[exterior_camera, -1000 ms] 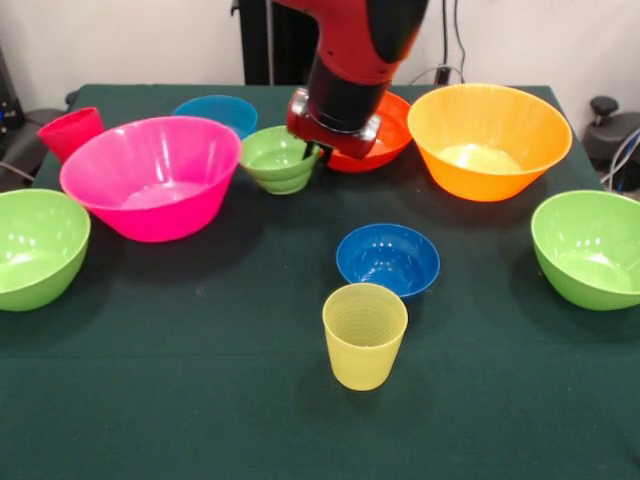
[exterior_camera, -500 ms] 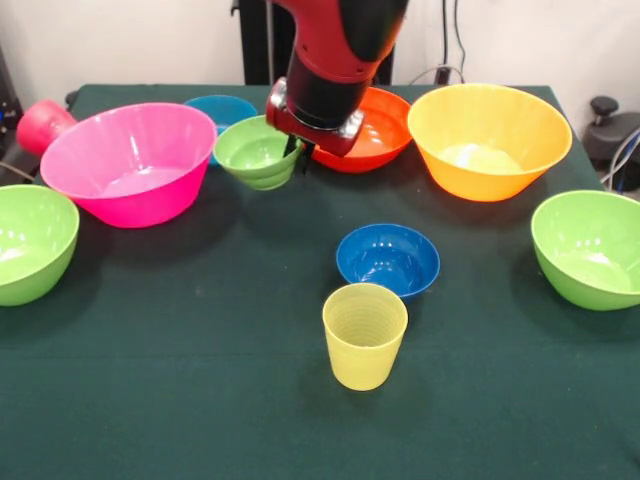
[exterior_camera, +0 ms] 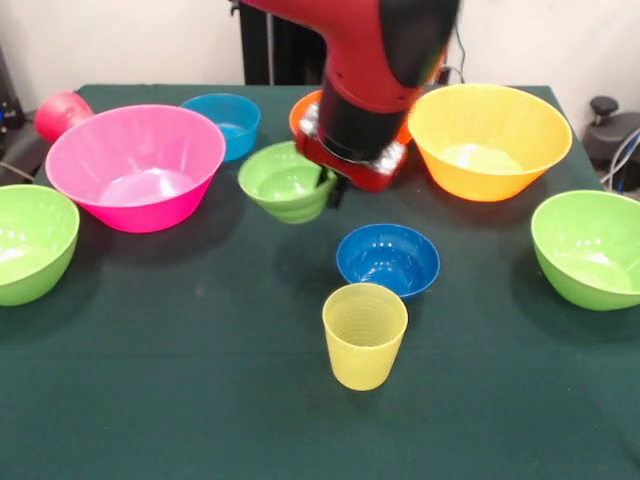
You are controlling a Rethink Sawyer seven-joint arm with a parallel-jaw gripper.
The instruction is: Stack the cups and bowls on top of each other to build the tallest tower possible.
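Observation:
My gripper (exterior_camera: 328, 186) is shut on the rim of a small lime green bowl (exterior_camera: 285, 180) and holds it just above the table, behind the dark blue bowl (exterior_camera: 388, 258). The pale yellow ribbed cup (exterior_camera: 364, 335) stands upright in front of the dark blue bowl. The red cup (exterior_camera: 60, 112) lies on its side at the far left, behind the big pink bowl (exterior_camera: 135, 165). A light blue bowl (exterior_camera: 224, 119) sits at the back. The orange-red bowl (exterior_camera: 303, 112) is mostly hidden behind my arm. No tower stands.
A large yellow-orange bowl (exterior_camera: 490, 140) sits at the back right. Two larger lime green bowls sit at the table's sides, one on the left (exterior_camera: 30, 240) and one on the right (exterior_camera: 590, 245). The table's edge runs close to the left bowl.
My gripper carried the small green bowl left, then right and toward the camera. The pink bowl was pushed left and the red cup tipped onto its side.

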